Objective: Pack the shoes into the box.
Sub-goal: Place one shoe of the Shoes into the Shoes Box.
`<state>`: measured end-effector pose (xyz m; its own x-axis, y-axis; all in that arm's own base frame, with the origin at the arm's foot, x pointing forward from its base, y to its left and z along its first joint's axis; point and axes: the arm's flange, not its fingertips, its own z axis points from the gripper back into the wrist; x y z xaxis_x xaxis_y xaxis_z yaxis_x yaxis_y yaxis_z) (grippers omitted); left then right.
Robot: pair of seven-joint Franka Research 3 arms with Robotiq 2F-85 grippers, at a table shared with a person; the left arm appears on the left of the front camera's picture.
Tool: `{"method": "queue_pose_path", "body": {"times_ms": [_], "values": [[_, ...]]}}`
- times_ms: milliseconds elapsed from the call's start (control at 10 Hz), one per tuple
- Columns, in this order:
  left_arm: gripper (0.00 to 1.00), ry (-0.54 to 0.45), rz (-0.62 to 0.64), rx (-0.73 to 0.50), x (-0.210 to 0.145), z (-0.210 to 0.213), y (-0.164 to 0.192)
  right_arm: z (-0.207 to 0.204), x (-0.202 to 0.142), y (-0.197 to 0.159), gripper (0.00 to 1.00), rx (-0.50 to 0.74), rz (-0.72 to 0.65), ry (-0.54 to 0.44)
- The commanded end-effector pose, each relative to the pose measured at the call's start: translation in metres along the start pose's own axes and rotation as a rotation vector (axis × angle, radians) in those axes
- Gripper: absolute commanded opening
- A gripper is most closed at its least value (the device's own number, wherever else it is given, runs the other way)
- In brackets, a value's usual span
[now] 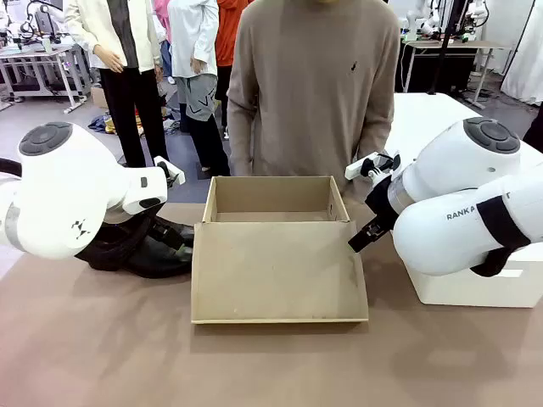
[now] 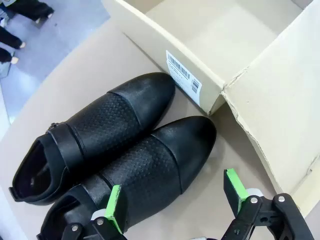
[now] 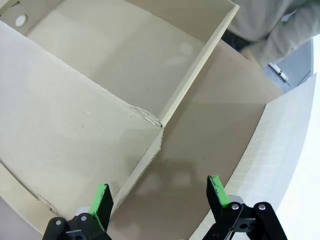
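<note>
Table point(image 1: 102, 356): person stands at the far edge. Box point(image 1: 271, 197) is mid-table and open, flap point(image 1: 280, 271) folded down toward me, nothing inside that I can see. White box point(image 1: 475, 292) is to its right, under my right arm.

Shoes point(image 2: 120, 145) are on the table just left of the box, side by side, not packed. Toes point at the box's labelled side wall, just beside it; heels point away.

Left arm is clearly nearer. Left gripper point(image 2: 175, 192) is spread wide and empty, over the nearer shoe's toe end. The shoe's long axis runs oblique to my finger line, so I reckon a wrist roll before closing. Right gripper point(image 3: 159, 192) is also spread and empty, over the box's right front corner.

Nearer shoe's heel is right at the bottom edge of the left wrist view. My left arm hides most of the pair from the front. Buckle isn't readable.
</note>
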<state>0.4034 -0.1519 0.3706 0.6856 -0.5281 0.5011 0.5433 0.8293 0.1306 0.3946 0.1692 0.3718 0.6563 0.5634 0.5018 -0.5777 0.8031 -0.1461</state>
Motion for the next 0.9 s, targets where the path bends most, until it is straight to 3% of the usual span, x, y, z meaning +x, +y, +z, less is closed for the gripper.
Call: {"method": "queue_pose_path", "body": {"times_ms": [0, 800], "values": [[1.00, 0.000, 0.000, 0.000, 0.0000, 0.0000, 0.0000, 0.0001, 0.0001, 0.0000, 1.00, 0.000, 0.000, -0.001], [1.00, 0.000, 0.000, 0.000, 0.0000, 0.0000, 0.0000, 0.0001, 0.0001, 0.0000, 1.00, 0.000, 0.000, -0.001]]}}
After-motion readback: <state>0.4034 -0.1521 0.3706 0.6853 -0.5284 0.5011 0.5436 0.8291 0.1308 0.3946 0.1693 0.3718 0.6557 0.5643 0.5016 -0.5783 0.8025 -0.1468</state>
